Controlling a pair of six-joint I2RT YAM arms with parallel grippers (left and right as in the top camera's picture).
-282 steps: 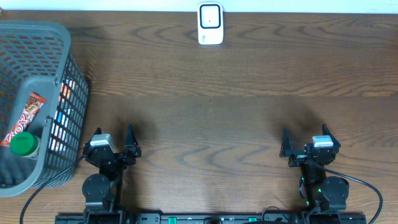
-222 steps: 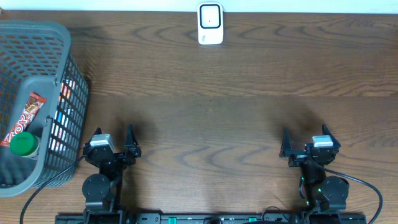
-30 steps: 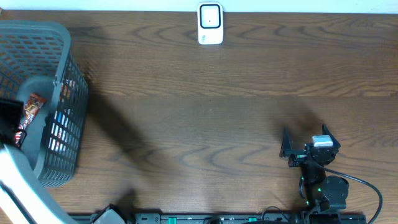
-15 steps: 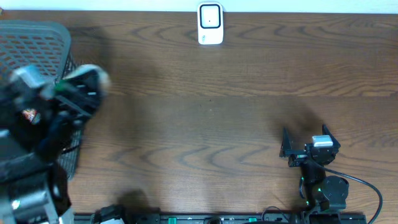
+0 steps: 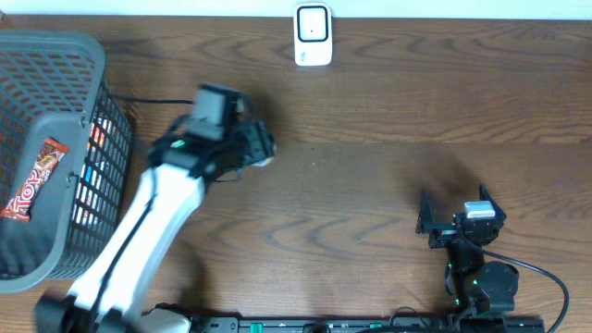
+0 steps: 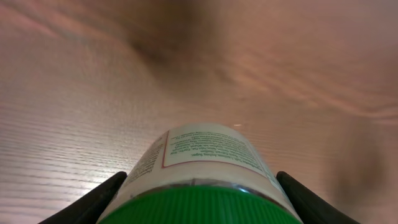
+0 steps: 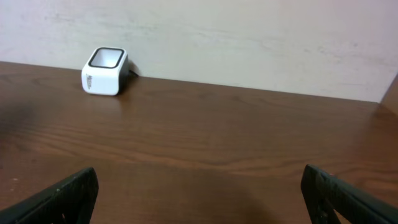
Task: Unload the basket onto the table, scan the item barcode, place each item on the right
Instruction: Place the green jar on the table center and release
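Observation:
A bottle [image 6: 208,158] with a green cap and a white printed label sits between the two black fingers of my left gripper [image 6: 202,208], which is shut on it. From overhead the left gripper [image 5: 242,143] hangs over the table left of centre, and only the bottle's pale end [image 5: 265,149] shows past the wrist. The white barcode scanner [image 5: 313,35] stands at the table's far edge; it appears far left [image 7: 104,71] in the right wrist view. My right gripper [image 5: 453,218] is held up above the table at the front right, open and empty [image 7: 199,199].
A grey mesh basket [image 5: 65,51] stands at the left edge of the table, with a red candy bar [image 5: 32,178] lying inside. A pale wall runs behind the table's far edge.
The left arm has come up out of the basket with the bottle and swung right, over the table. The right arm has not moved.

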